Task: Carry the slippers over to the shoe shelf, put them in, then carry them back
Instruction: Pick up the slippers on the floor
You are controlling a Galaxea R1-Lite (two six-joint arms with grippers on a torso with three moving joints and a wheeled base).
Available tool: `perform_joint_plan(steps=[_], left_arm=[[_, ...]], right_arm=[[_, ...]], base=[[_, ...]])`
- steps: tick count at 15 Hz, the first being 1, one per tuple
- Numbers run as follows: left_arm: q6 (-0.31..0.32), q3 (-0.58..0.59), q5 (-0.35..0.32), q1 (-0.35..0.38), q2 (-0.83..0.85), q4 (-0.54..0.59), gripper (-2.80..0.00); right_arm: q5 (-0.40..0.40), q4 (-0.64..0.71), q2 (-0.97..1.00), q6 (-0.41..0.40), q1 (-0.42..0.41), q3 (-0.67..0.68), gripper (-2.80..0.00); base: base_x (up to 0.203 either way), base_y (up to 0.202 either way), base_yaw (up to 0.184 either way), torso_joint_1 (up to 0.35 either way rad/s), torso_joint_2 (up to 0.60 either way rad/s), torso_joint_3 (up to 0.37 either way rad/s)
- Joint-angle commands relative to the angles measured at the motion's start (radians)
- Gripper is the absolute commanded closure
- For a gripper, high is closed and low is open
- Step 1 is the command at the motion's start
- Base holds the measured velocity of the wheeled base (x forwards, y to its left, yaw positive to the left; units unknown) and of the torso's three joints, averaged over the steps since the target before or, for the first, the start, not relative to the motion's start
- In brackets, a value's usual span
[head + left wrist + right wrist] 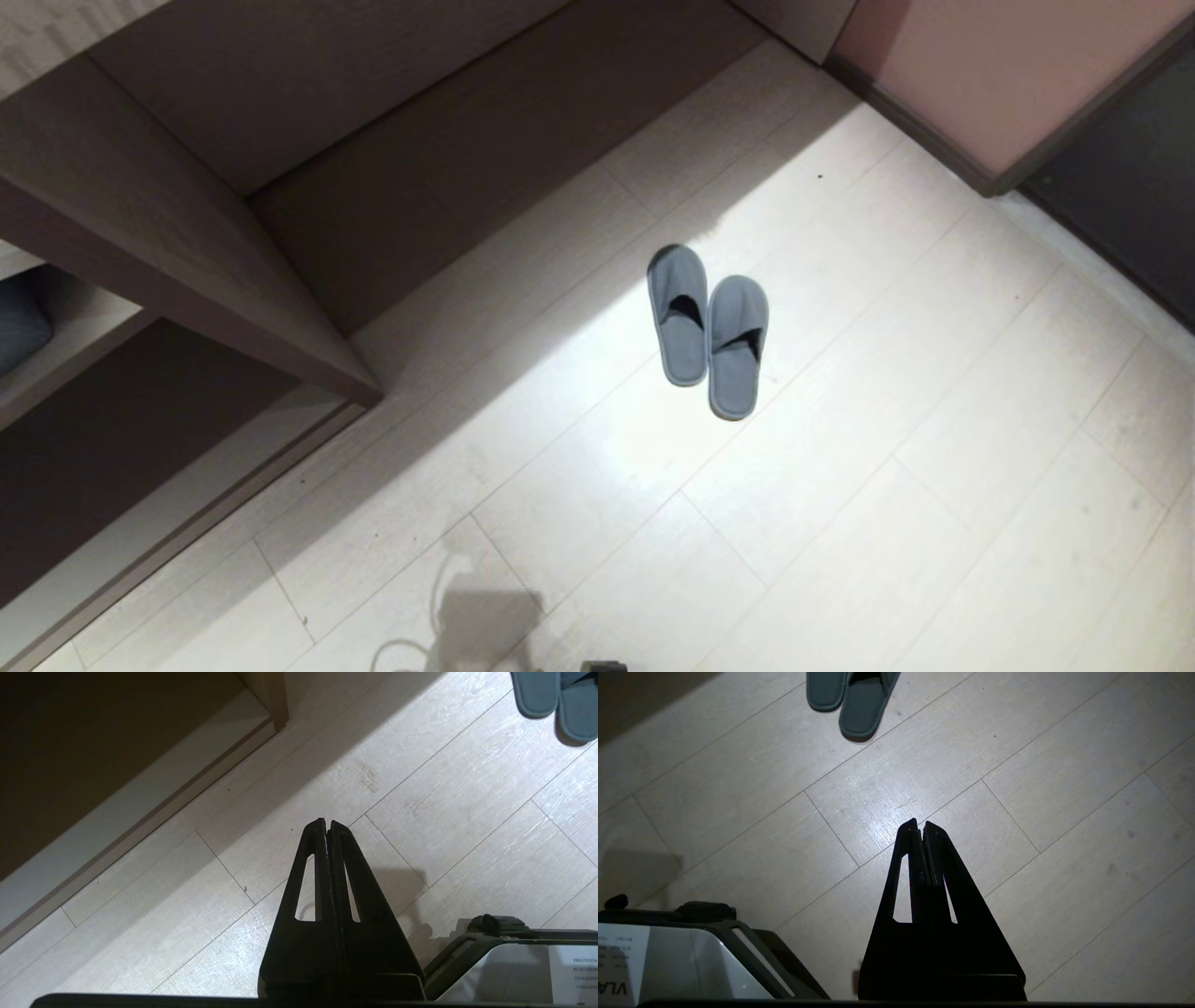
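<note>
Two claws are seen, each from its own wrist view only; neither shows in the head view. The left claw [327,823] is pressed together, empty, hung over bare floor [444,826]. The right claw [920,825] is likewise pressed together and empty, over the same pale planks.

The slippers [709,327] are found on the floor, side by side and touching, toes pointed away from the robot, open heels toward it. Their long axes run roughly fore and aft, slightly slanted. They lie ahead of both claws and well apart from them, at the far edge of each wrist view [556,700] [852,695].

The pair sits a little right of the head view's centre, so the right arm is judged somewhat nearer, though not by much.

The shoe shelf [103,504] is noted to the robot's left, dark inside, its pale bottom board showing. Nothing is yet grasped; the pickup is judged still ahead.
</note>
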Motion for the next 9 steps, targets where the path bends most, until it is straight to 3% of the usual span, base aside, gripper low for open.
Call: perform_joint_plan(steps=[1,9], left_arm=[[0.000,0.000,0.000,0.000,0.001,0.000,0.00],[0.000,0.000,0.000,0.000,0.001,0.000,0.00]], right_arm=[[0.000,-0.001,0.001,0.000,0.000,0.000,0.00],[0.000,0.000,0.001,-0.001,0.000,0.000,0.00]], base=[[0.000,0.000,0.000,0.001,0.00,-0.205],[0.000,0.000,0.000,0.001,0.00,-0.198]])
